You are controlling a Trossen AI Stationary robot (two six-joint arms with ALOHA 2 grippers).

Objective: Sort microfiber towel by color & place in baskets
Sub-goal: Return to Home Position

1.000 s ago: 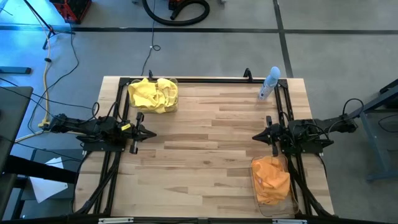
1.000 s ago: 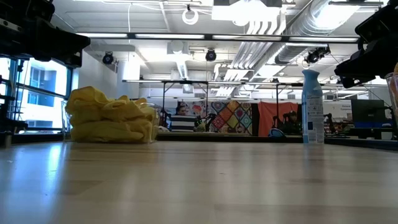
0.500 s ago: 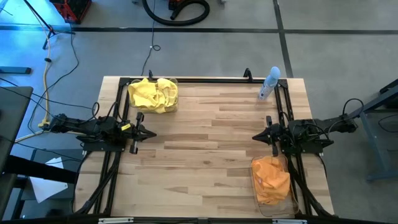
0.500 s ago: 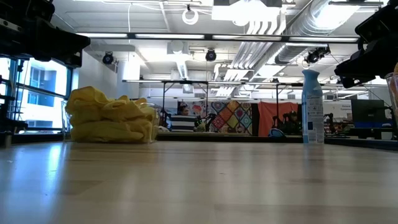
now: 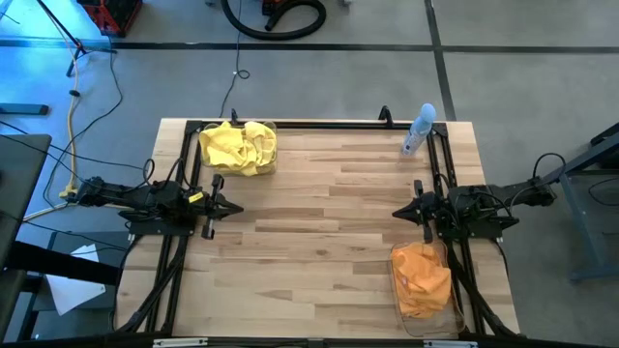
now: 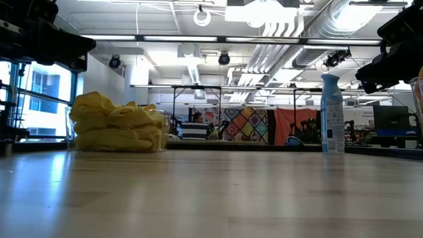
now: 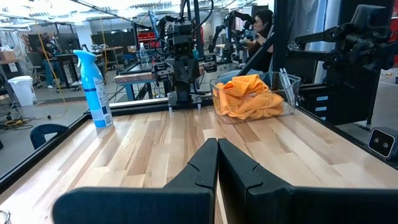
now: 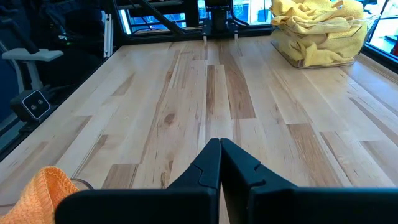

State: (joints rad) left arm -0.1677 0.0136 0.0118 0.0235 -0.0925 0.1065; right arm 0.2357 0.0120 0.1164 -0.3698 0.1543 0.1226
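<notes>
Wooden and bare across its middle, the desk (image 5: 319, 222) carries no loose cloth, so the sorting itself is judged to be finished. Two clear baskets are filled, one colour to each. The first basket (image 5: 276, 159) is set near the left claw (image 5: 235, 206), off to its side at a desk corner. The second basket (image 5: 430, 324) is set just beside the right claw (image 5: 398, 213), on the opposite side of the desk.

In the first, the yellow microfiber towels (image 5: 238, 147) are heaped above the rim. In the second, the orange microfiber towels (image 5: 422, 278) are bunched toward the end nearer the right claw. No mixing of colours can be made out in either.

Both claws are held at mid-height at opposite desk edges, pointed at one another and well apart. In each wrist view the two dark fingers are pressed together with nothing between them. What is left is judged to be only the settling of the arms at rest.

A pale blue spray bottle (image 5: 418, 130) is stood apart from the right claw at another corner, and no part in the sorting is expected of it.
</notes>
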